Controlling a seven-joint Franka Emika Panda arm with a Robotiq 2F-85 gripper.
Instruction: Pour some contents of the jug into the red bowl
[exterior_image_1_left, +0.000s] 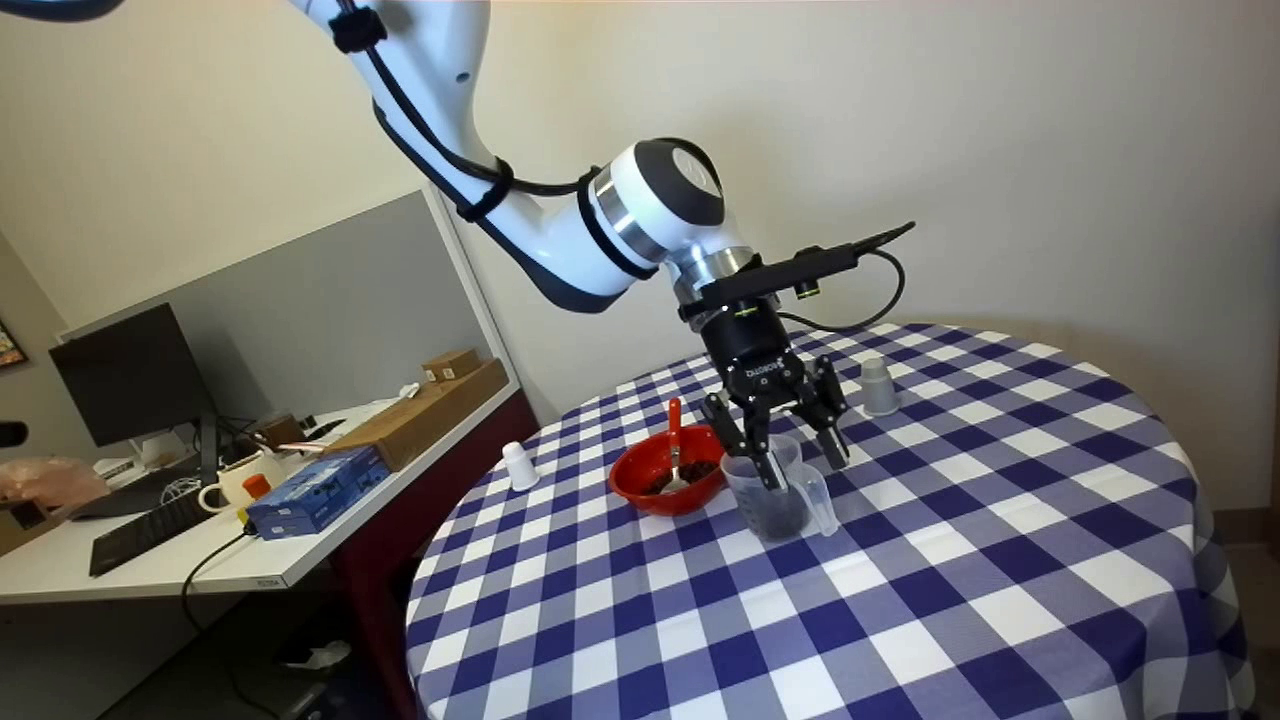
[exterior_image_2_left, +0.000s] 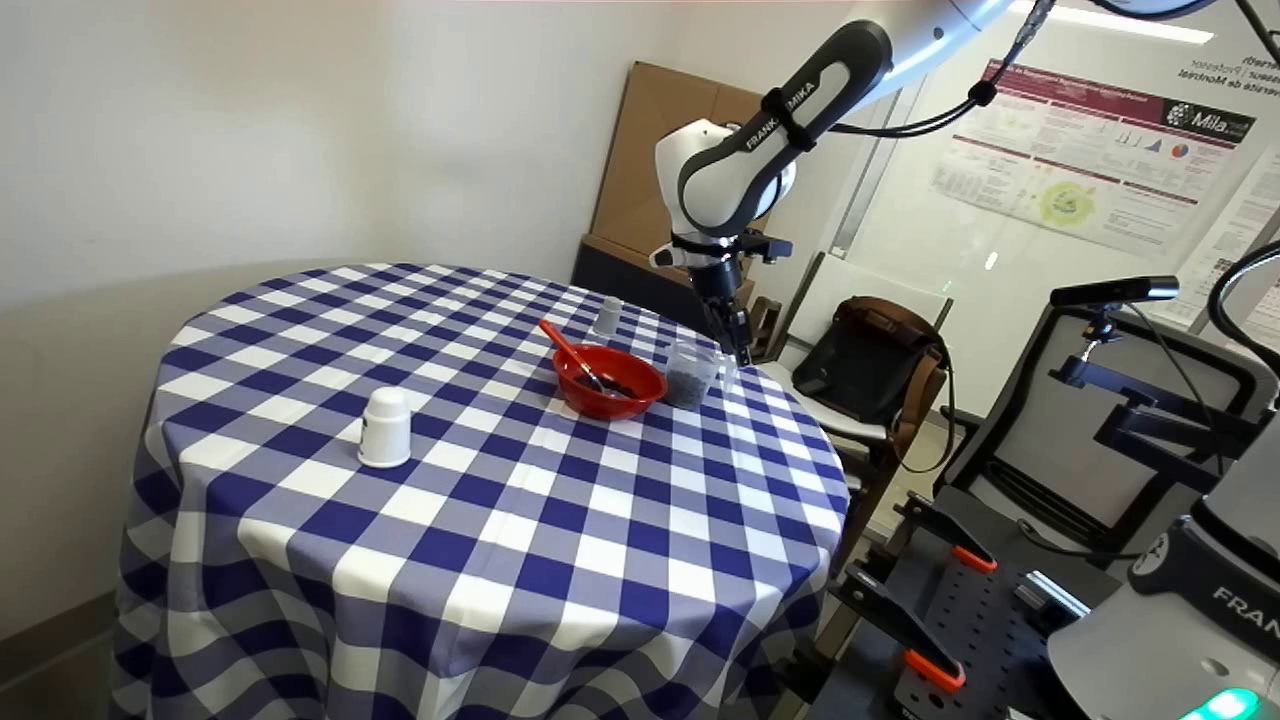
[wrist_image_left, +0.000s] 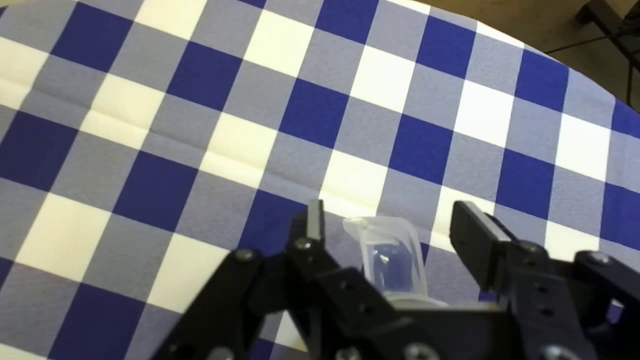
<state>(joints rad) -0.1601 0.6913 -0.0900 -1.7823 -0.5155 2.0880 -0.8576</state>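
A: Item, jug (exterior_image_1_left: 770, 512): one, standing on the surface (exterior_image_1_left: 960, 620), just beside the red bowl (exterior_image_2_left: 600, 406); whether they touch, cannot tell.

B: State of the gripper (wrist_image_left: 387, 222)?

A: Spread well apart, nothing held. In the wrist view its fingers (wrist_image_left: 470, 240) flank the jug's handle (exterior_image_1_left: 820, 500), a gap showing at each side.

B: Hazards?

A: As I judge it: one finger meeting the handle early could twist the jug; a skewed approach could knock it toward the bowl. A shallow pinch on slick material may let the jug swing once tipped. A fast tilt may throw the contents (exterior_image_2_left: 688, 388) past a low rim.

B: Obstructions?

A: One utensil (exterior_image_1_left: 675, 440), red-handled, leaning over the rim; the jug's lip could strike it. The bowl already bears dark pieces (exterior_image_1_left: 700, 470), so there is less room before spilling.

B: Materials?

A: Jug: see-through, slightly cloudy, probably plastic, roughly cylindrical; contents dark grey, grain not resolved. Handle: translucent, hooked. Bowl: glossy, round, shallow. Cloth (exterior_image_2_left: 450, 520): blue-and-white check, lightly creased, edge draped in folds. Outlying: one white cup (exterior_image_2_left: 386, 430), upturned, and one pale grey cup (exterior_image_1_left: 878, 388), both tapering upward.
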